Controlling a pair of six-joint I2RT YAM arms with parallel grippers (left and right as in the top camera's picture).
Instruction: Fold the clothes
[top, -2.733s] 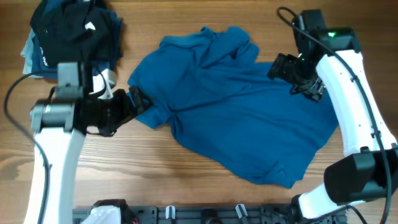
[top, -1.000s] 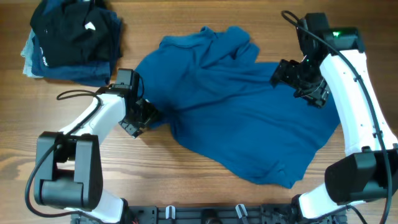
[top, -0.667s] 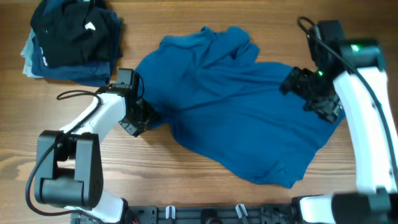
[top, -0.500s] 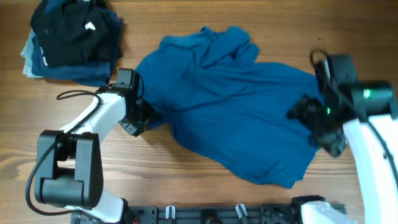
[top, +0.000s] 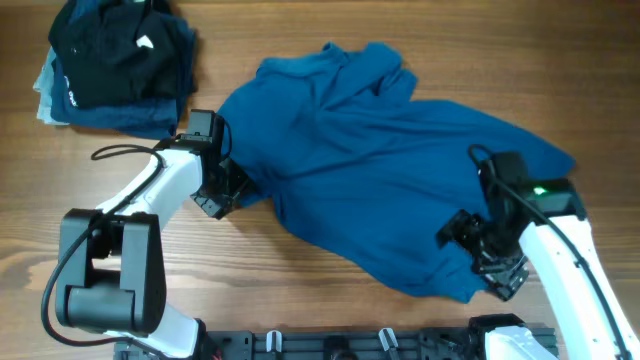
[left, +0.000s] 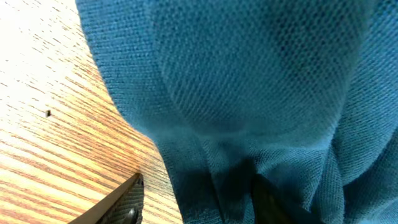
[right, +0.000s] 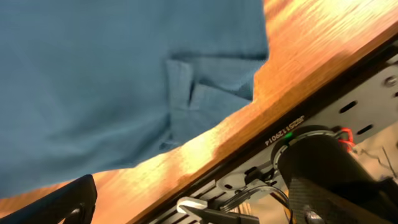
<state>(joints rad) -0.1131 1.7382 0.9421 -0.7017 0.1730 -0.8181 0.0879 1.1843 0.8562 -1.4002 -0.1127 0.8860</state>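
- Blue clothes (top: 370, 170) lie crumpled and unfolded across the middle of the wooden bench (top: 250, 290), spreading from about 11 o'clock down to 5 o'clock.
- Left gripper (top: 222, 187) sits low at the garment's 9 o'clock edge. Its jaws are partly closed, with a bunched fold of cloth between them (wrist view: cannot tell whether the fold is actually pinched).
- Right gripper (top: 478, 255) is over the hem at 5 o'clock, jaws spread wide, holding nothing.
- Dark folded stack (top: 115, 60) sits at the bench's 10 o'clock corner, near the blue cloth but not touching it.
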